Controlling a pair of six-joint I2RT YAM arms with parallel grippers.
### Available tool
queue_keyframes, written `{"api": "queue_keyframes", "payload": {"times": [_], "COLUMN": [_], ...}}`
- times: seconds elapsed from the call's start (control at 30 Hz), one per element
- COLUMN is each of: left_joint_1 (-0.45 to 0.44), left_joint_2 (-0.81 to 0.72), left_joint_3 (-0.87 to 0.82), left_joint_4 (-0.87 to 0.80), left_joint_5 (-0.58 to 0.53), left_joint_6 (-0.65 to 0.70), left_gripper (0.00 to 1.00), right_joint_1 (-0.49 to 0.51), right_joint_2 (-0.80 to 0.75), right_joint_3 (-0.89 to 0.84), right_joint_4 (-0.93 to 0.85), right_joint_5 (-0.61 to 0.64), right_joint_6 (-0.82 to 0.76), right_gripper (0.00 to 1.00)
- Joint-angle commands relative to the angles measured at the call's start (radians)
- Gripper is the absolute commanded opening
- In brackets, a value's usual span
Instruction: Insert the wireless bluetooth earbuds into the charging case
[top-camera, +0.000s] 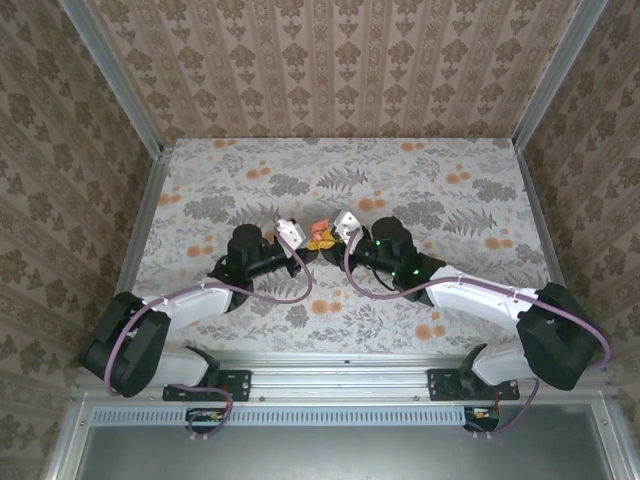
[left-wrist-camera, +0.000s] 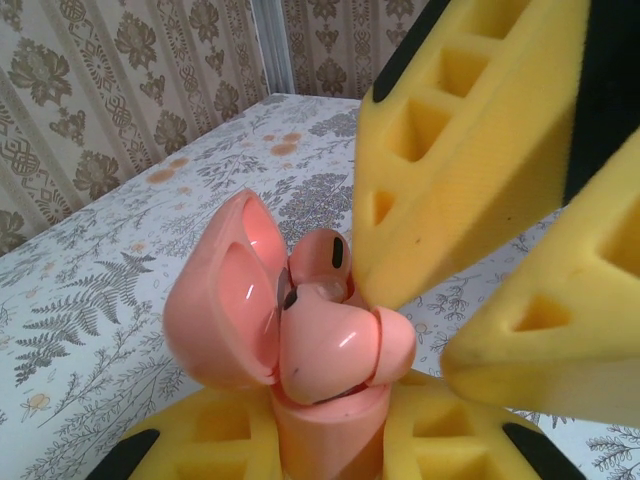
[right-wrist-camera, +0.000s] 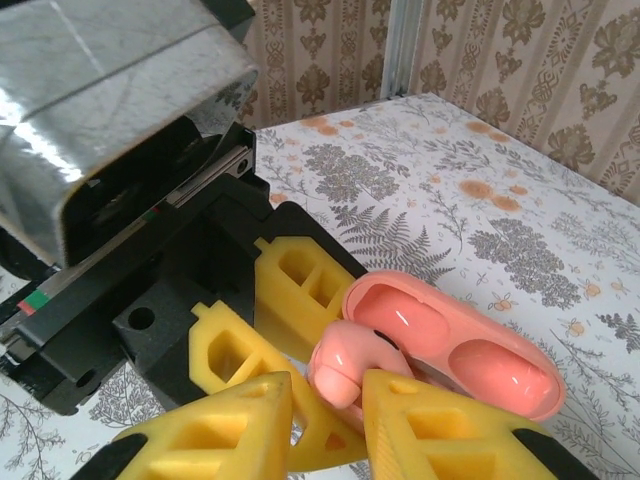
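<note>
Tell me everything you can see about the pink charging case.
The charging case is glossy coral-pink plastic, small and rounded. Its hinged lid stands open, showing two smooth hollows inside. The left tool clamps its base between yellow fingers. One earbud looks seated inside; the right tool reaches for a second earbud at its opening.

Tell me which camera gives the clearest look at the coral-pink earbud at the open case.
Left wrist: the coral-pink earbud sits close and central at the mouth of the open charging case. Right wrist shows it partly hidden between the fingers of the right gripper. In top external it is too small to tell from the case.
</note>
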Motion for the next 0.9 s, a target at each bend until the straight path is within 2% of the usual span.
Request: {"api": "queue_keyframes", "payload": {"times": [0.0, 0.27, 0.67, 0.87], "left_joint_1": [-0.006, -0.010, -0.011, -0.011], "left_joint_2": [-0.026, -0.036, -0.034, -0.018], "left_joint_3": [-0.009, -0.009, -0.012, -0.015], "left_joint_4": [0.009, 0.003, -0.005, 0.013], "left_joint_5": [0.000, -0.002, -0.013, -0.011], "left_joint_6": [0.023, 0.024, 0.022, 0.007], "left_gripper": [0.14, 0.14, 0.14, 0.14], "right_joint_1": [0.009, 0.010, 0.010, 0.009], "right_joint_2": [0.016, 0.021, 0.035, -0.025], "right_joint_3": [-0.014, -0.013, -0.034, -0.049], "right_joint_4": [0.051, 0.053, 0.055, 0.053], "right_joint_5": [0.024, 0.041, 0.070, 0.062], "right_joint_6": [0.030, 0.041, 0.043, 0.045], "right_gripper": [0.26, 0.20, 0.03, 0.01]}}
